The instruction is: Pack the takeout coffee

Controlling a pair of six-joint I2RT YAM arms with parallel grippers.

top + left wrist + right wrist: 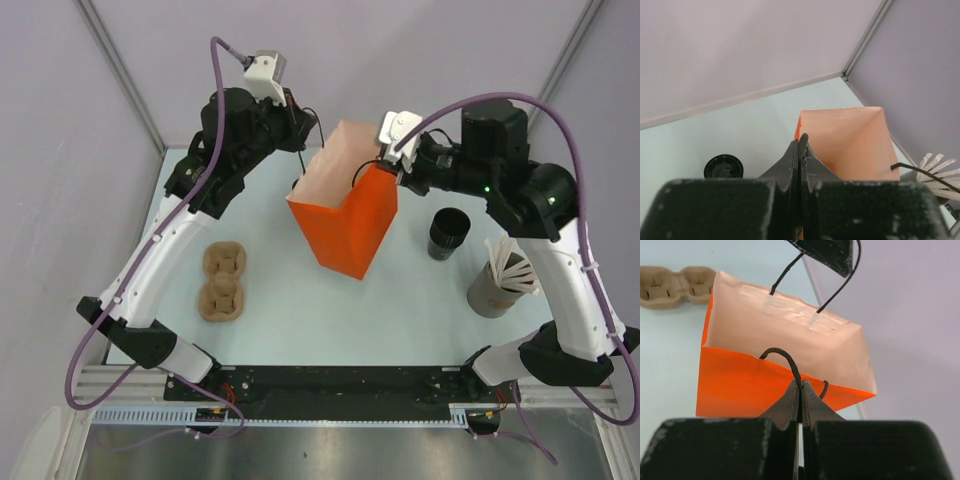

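An orange paper bag (345, 210) hangs open above the middle of the table, held up by both black cord handles. My left gripper (303, 140) is shut on the far handle; its closed fingers show above the bag's pale inside (850, 145). My right gripper (383, 165) is shut on the near handle (790, 365), just above the bag's orange front (755, 385). One black takeout coffee cup (448, 232) stands on the table to the right of the bag, apart from both grippers. Another black cup stands behind the bag and shows in the left wrist view.
A grey tub of white sticks (497, 280) stands at the right, near the right-hand cup. A brown pulp cup tray (223, 280) lies at the left and shows in the right wrist view (675, 285). Enclosure walls close in behind.
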